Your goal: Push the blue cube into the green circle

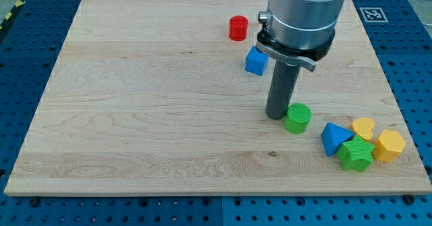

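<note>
The arm's grey housing is cut off at the view's top. My tip [277, 116] rests on the pale wooden board [135, 118], touching the green cylinder [297, 118] on its left; there are no jaws. The blue cube [256, 61] sits just above-left, matte plastic.
</note>
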You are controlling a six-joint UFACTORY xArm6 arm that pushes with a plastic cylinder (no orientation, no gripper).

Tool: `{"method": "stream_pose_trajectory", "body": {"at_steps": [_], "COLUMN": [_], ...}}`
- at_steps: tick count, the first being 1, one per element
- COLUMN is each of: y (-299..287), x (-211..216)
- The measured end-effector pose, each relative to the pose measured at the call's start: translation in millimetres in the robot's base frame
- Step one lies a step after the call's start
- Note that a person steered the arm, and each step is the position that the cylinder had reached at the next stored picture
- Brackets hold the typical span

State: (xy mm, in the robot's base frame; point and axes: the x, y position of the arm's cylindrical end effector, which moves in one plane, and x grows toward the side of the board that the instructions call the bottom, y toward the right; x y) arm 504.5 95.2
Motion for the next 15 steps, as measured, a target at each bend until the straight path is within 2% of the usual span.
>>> {"method": "stream_pose_trajectory", "body": {"at_steps": [2, 3, 4, 5, 6, 8, 10, 13, 14, 15], "y": [17.0, -39.2, -114.6, -134.6, -113.9, -99.2, -28.3, 3.8, 29.6, 63.3], "x": [14.1, -13.3, -63.8, -137.9, -157.9, -150.0, -115.2, -119.1, -106.5, -69.0]}}
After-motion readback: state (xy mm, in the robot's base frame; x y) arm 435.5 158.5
